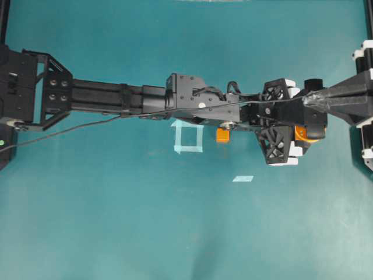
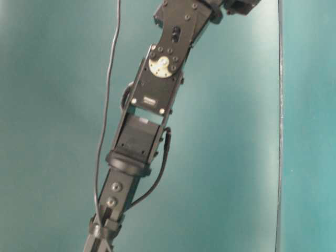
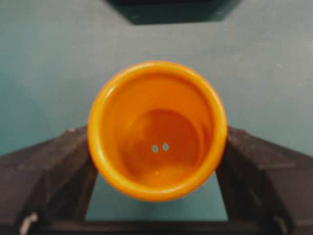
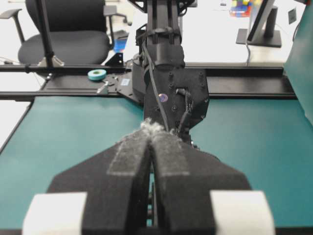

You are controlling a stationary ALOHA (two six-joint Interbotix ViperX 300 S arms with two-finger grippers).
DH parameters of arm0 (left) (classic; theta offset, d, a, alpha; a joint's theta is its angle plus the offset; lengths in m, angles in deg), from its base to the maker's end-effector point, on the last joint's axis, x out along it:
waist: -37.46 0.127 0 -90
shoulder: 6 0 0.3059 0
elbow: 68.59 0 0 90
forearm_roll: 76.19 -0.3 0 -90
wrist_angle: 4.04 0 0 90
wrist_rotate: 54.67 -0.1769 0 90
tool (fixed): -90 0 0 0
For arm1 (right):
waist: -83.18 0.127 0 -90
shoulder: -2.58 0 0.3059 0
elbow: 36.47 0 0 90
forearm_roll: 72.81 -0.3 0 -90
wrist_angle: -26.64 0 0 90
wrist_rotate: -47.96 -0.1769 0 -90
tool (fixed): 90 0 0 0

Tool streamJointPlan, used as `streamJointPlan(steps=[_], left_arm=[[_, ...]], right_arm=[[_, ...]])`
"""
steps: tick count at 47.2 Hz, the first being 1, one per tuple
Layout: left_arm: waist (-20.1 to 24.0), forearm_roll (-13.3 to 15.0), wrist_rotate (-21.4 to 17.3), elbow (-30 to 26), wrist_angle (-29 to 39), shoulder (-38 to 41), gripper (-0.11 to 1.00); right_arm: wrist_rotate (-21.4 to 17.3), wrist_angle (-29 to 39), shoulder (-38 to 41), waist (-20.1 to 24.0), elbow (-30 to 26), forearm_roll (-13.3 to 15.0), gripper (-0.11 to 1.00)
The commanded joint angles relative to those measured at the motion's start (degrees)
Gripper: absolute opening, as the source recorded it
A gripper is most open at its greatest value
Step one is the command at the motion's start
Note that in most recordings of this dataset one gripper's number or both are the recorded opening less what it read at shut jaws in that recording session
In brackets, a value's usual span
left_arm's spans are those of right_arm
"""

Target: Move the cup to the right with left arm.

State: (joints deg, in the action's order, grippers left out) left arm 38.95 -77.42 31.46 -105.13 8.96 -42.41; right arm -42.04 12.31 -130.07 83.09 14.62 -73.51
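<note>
Item: cup (image 3: 157, 131). Orange-yellow, round, mouth up toward the left wrist camera, two small holes in its base. It sits between the fingers (image 3: 39, 176) of the left gripper (image 1: 289, 139), one black finger on each flank. In the wrist view the rim overlaps both fingers; whether the pads touch the wall cannot be told. In the overhead view only an orange sliver of the cup (image 1: 306, 133) shows at the gripper's far end, under the tip of the right gripper (image 1: 312, 100).

Item: left gripper. Jaws spread wide, straddling the cup; whether they grip it cannot be told.

Item: right gripper (image 4: 149, 147). Pads pressed together, nothing between them. Its point hangs over the left gripper's tip, directly in line with it.

Item: cube (image 1: 222, 135). Small, orange, back along the left arm (image 1: 140, 96) behind the gripper, beside a tape square (image 1: 187, 137).

Key relation: the cup is between the left gripper's fingers, centred in the gap. Judgement: if it is gripped, carrying it on comes next; the right gripper crowds the path.
</note>
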Motion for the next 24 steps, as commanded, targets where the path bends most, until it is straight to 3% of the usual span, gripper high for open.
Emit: streamJointPlan(steps=[1, 24], left_arm=[[0.1, -0.1, -0.1, -2.5, 0.5, -1.2, 0.7], [0.6, 0.0, -1.3, -4.7, 1.1, -0.2, 0.7]], right_arm=[[0.1, -0.4, 0.2, -0.1, -1.9, 0.1, -0.01], [0.3, -0.4, 0.2, -0.1, -2.0, 0.1, -0.01]])
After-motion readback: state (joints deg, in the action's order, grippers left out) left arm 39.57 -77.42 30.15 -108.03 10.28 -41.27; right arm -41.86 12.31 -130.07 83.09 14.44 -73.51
